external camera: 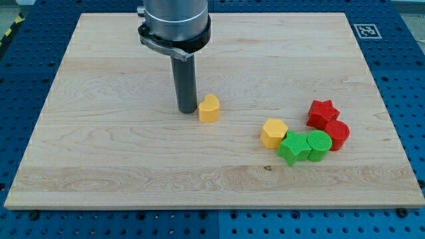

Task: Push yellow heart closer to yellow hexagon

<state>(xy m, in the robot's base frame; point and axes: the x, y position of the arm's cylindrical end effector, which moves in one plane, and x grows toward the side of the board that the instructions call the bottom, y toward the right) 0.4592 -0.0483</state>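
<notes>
One small yellow heart (209, 109) sits mid-table (99, 153), the jawless tool's tip (186, 111) just beside its left flank; light and rigid, it should slide rightward toward the yellow hexagon (273, 132).

We find the scene bright and evenly lit, with diffuse light from above. Shadows are short and soft: a faint one hugs the base of the rod (186, 86), and small ones sit under the blocks. The board (99, 153) shows its grain with no glare. The metal collar (174, 30) above the rod carries mild highlights. Focus is sharp throughout; we note no motion blur. Board edges run straight, without visible distortion.
</notes>
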